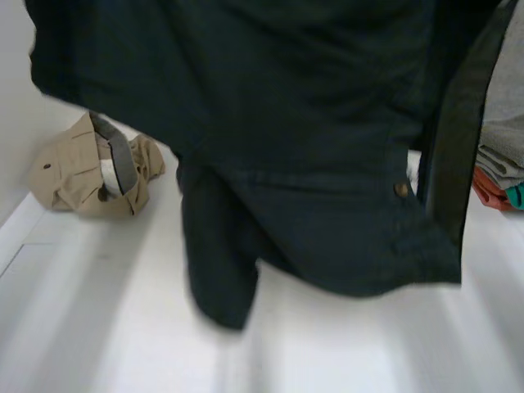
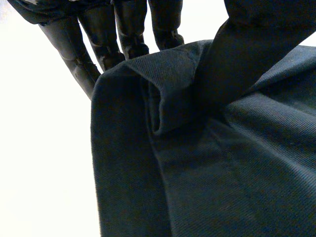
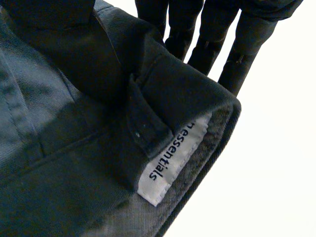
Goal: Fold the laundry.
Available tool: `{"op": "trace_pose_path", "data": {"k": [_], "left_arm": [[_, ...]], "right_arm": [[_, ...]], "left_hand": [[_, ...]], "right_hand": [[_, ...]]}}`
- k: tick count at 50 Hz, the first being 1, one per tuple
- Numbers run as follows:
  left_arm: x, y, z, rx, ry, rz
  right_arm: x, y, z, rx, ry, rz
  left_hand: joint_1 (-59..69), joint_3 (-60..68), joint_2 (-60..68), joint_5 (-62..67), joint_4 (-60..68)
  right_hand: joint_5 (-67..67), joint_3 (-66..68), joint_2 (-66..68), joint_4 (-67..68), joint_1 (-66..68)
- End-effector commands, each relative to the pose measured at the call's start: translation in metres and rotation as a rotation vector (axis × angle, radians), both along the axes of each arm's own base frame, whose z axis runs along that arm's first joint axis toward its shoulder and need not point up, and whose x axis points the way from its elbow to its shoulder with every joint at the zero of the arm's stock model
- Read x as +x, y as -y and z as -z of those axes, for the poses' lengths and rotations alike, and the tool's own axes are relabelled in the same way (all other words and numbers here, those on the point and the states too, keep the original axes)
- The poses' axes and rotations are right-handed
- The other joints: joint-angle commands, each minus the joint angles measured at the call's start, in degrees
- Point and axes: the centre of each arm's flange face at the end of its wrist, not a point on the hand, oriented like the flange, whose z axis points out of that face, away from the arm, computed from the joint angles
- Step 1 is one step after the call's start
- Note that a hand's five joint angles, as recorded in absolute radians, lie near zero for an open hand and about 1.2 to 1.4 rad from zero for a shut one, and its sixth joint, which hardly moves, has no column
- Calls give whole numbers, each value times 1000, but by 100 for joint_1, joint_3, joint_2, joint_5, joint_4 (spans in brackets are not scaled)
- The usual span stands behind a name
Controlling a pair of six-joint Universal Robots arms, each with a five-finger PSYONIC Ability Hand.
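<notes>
A dark navy garment (image 1: 311, 164) with a waistband and a brass button (image 1: 401, 189) hangs in the air over the white table (image 1: 344, 344), its lower end trailing near the surface. My left hand (image 2: 131, 29) holds the hem of a leg (image 2: 197, 173): its fingers lie straight behind the cloth, with the thumb pressed on the front. My right hand (image 3: 212, 34) pinches the waistband (image 3: 64, 148) in the same way, next to a belt loop (image 3: 145, 123) and a white label (image 3: 175, 155).
A crumpled beige garment (image 1: 86, 172) with a grey lining lies at the table's far left. At the right edge stands a stack of folded clothes (image 1: 499, 164) in grey, orange and teal.
</notes>
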Motion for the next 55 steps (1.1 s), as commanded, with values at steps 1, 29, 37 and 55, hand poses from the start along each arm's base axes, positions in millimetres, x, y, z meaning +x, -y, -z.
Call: {"op": "trace_pose_path", "data": {"k": [1, 29, 37, 55], "left_arm": [[-21, 70, 76, 141, 73, -22], [-18, 79, 182, 406, 227, -92], [2, -35, 234, 654, 441, -23], [7, -104, 326, 750, 587, 56]], "right_arm": [[21, 43, 74, 158, -52, 22], [31, 55, 184, 393, -441, 40], [-7, 3, 213, 564, -686, -174], [-11, -2, 295, 355, -736, -398]], "left_hand": [[1523, 1209, 1142, 1289, 1148], [-5477, -5791, -5858, -5711, -5852], [-4885, -5199, -5267, -5120, -5261], [-4009, -4323, -4391, -4243, -4385]], "right_hand": [[1313, 1180, 1259, 1159, 1557], [-5687, -5820, -5741, -5841, -5443], [-4647, -4780, -4701, -4801, -4403], [-4762, -4894, -4816, -4915, -4518]]}}
